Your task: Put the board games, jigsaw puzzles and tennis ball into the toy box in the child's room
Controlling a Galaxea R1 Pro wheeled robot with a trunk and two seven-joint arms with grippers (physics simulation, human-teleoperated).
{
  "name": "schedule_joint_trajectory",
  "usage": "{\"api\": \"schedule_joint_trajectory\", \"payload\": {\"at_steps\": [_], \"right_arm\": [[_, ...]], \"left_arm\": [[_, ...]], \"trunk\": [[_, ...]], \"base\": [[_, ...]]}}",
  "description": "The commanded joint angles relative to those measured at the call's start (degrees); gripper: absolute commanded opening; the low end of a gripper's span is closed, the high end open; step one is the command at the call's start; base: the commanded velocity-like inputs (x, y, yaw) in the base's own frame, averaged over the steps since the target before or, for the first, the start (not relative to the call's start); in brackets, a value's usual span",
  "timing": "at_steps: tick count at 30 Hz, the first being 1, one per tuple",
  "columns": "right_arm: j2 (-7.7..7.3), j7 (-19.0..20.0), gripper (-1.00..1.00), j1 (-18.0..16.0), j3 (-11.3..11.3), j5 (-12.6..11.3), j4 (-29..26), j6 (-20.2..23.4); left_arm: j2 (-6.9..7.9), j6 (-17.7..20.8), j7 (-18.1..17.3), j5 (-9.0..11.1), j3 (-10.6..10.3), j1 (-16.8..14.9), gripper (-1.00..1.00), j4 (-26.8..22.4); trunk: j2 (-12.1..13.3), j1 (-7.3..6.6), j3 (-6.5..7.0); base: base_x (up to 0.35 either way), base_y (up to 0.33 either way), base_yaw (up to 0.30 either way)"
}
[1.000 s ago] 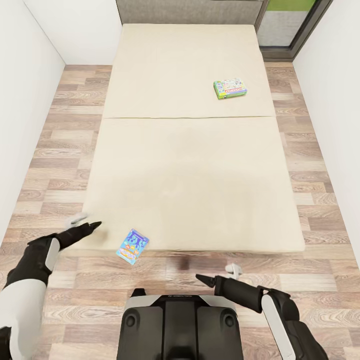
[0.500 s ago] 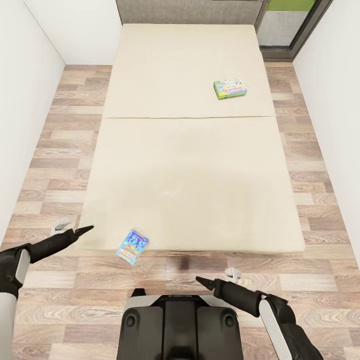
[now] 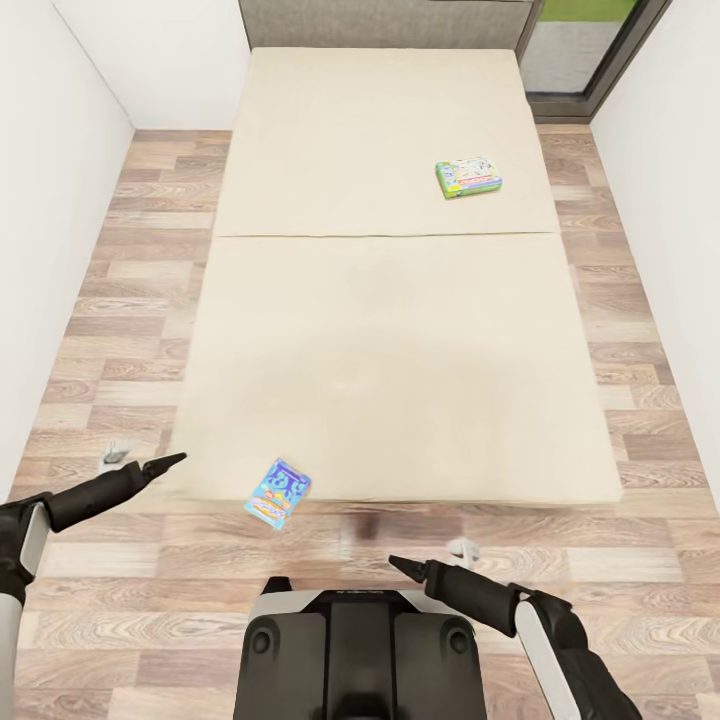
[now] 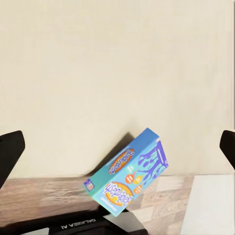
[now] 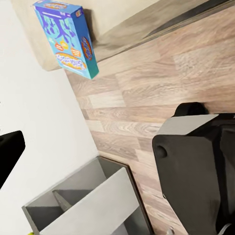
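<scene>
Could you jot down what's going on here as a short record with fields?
place: room with wood-plank floor and a cream bed
blue board game: at the bed's near edge, overhanging it
green board game: lying on the far half of the bed
left gripper: open, empty, near the bed's near left corner
right gripper: open, empty, over the floor
held items: none

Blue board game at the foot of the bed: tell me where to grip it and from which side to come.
Judging by its pose, grip the blue board game across its thin faces at the end that sticks out past the bed edge over the floor. Come from the robot's side with the left end effector, which is open and nearest; both faces there look free.
</scene>
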Motion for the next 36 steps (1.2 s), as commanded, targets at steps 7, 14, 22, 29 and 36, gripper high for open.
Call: {"api": "schedule_joint_trajectory", "payload": {"at_steps": [7,14,22,29,36], "right_arm": [[0.52,0.12,1.0,-0.17,-0.1,-0.22,0.15,0.48],[1.13,0.06,1.0,-0.32,-0.07,-0.25,0.32,0.32],[1.54,-0.01,1.0,-0.41,-0.03,-0.27,0.37,0.29],[1.61,-0.11,1.0,-0.45,-0.13,-0.37,0.44,0.27],[1.95,-0.18,1.0,-0.43,-0.15,-0.35,0.69,0.15]], "left_arm": [[0.67,0.65,-0.97,0.52,0.11,0.09,1.0,0.02],[0.91,0.67,-1.78,0.61,0.11,0.11,1.0,0.02],[0.99,0.68,-4.03,0.36,0.1,0.12,1.0,0.02],[1.0,0.68,-5.0,0.31,0.07,0.12,1.0,0.02],[1.01,0.7,-5.16,0.41,0.07,0.15,1.0,0.02]], "trunk": [[-0.08,0.03,-0.05],[-0.08,0.03,-0.05],[-0.08,0.03,-0.05],[-0.08,0.03,-0.05],[-0.08,0.03,-0.05]], "base": [[0.0,0.055,0.0],[0.0,0.077,0.0],[0.0,0.143,0.0],[0.0,0.134,0.0],[0.0,0.149,0.0]]}}
